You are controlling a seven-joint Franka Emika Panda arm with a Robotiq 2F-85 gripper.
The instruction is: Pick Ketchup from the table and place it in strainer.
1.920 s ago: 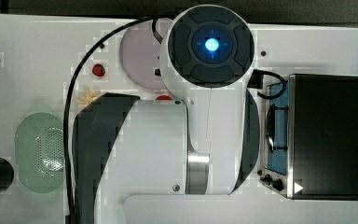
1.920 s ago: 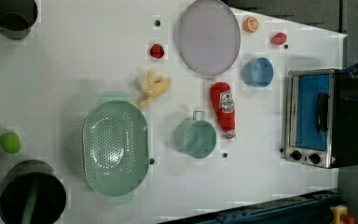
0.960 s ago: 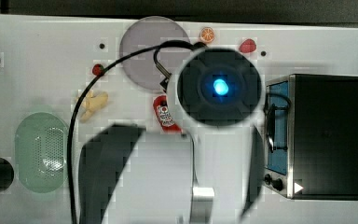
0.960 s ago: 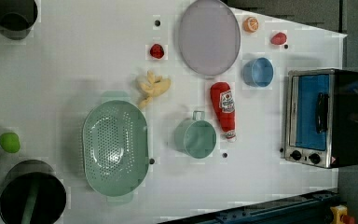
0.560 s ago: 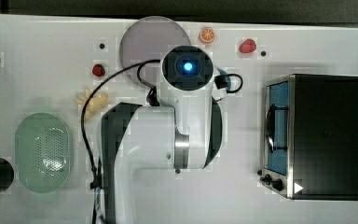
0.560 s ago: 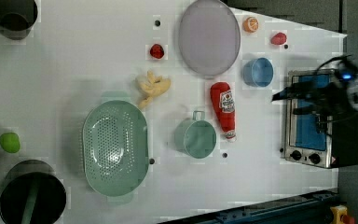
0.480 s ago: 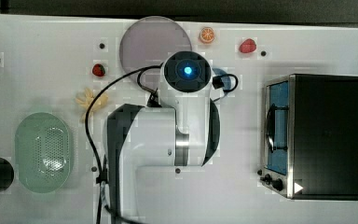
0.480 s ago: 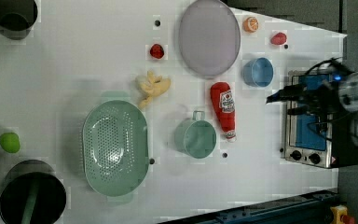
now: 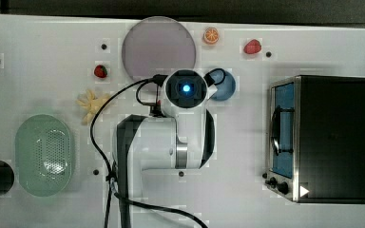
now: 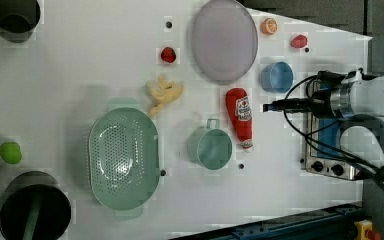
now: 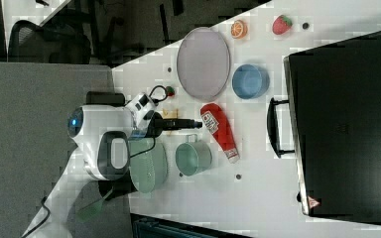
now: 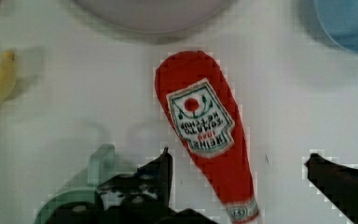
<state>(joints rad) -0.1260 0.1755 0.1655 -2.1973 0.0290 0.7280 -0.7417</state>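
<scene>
now that the arm has swung in from the oven side, the pincer (image 12: 237, 172) hangs spread wide above the ketchup (image 10: 240, 117), which lies flat on the table (image 10: 80, 65) at frame centre in the left view, between cup (image 10: 211, 146) and blue bowl (image 10: 276, 76). strainer (image 10: 124, 159), lower left, is empty; grasp is judged next.

Bare table flanks the ketchup bottle (image 10: 240, 117); a green cup (image 10: 210, 147) crowds 1 side, toward the strainer (image 10: 124, 160).
</scene>
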